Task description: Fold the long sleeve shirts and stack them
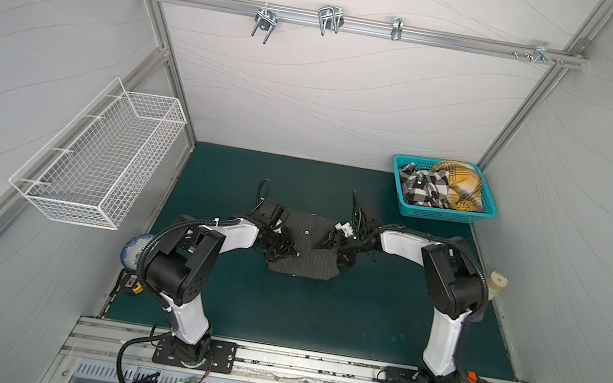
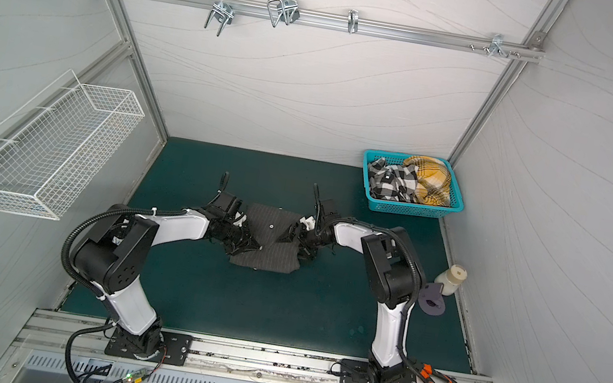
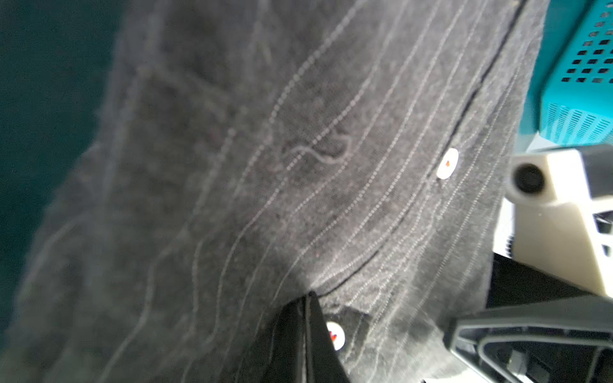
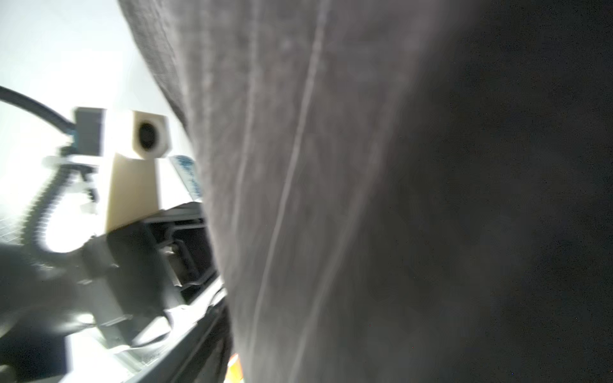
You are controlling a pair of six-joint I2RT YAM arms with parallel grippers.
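Left gripper (image 1: 293, 250) pinches the pinstriped shirt (image 1: 308, 271) at its placket, running twelve-to-six. Right gripper (image 1: 330, 253), jaws spread, sits at three o'clock.

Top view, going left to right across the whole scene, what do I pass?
White wire basket → grey pinstriped shirt → checked shirt → yellow plaid shirt → pale bottle.

mat (image 1: 318, 312) open nearside; grey shirt (image 1: 305, 266), basket (image 1: 442, 214) stand beyond.
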